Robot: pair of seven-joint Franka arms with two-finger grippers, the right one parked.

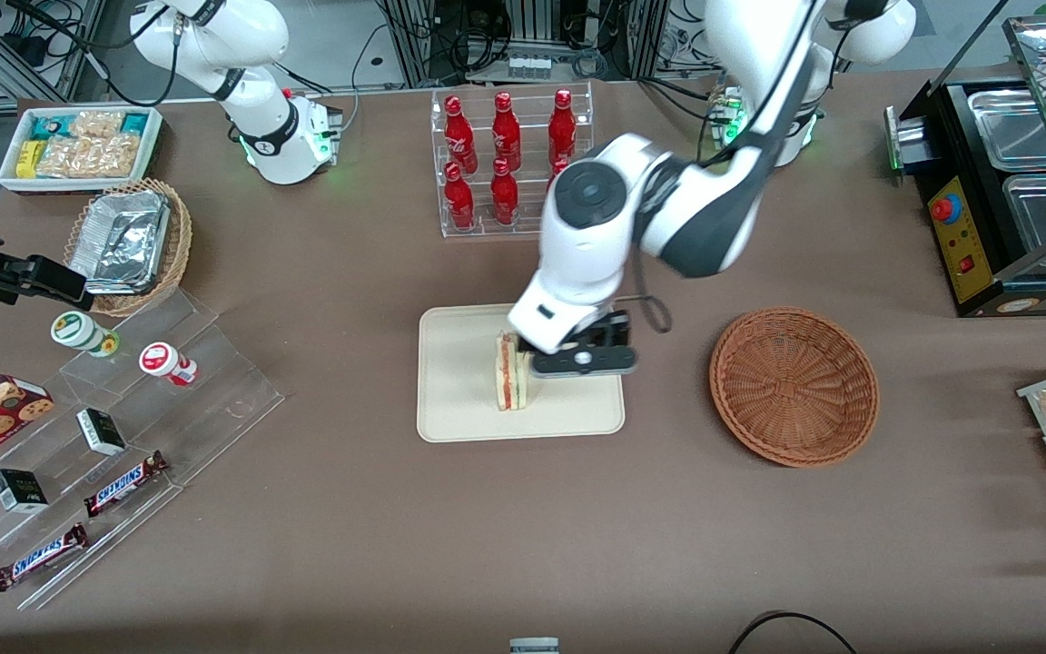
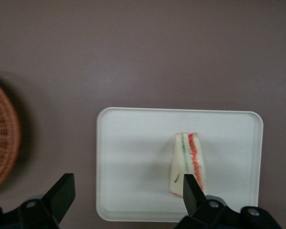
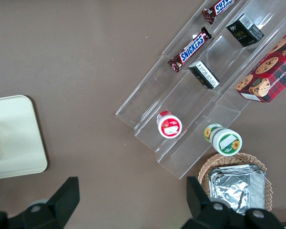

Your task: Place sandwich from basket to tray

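Note:
The sandwich stands on its edge on the cream tray, its red and green filling stripe facing up. My left gripper hovers over the tray, just beside the sandwich on the basket's side. In the left wrist view the gripper is open wide and holds nothing. One fingertip overlaps the sandwich and the other is off the tray's edge. The reddish-brown basket is empty, beside the tray toward the working arm's end; its rim shows in the left wrist view.
A clear rack of red bottles stands farther from the front camera than the tray. A stepped acrylic shelf with snacks, a tan basket of foil containers and a white snack box lie toward the parked arm's end. A black machine stands at the working arm's end.

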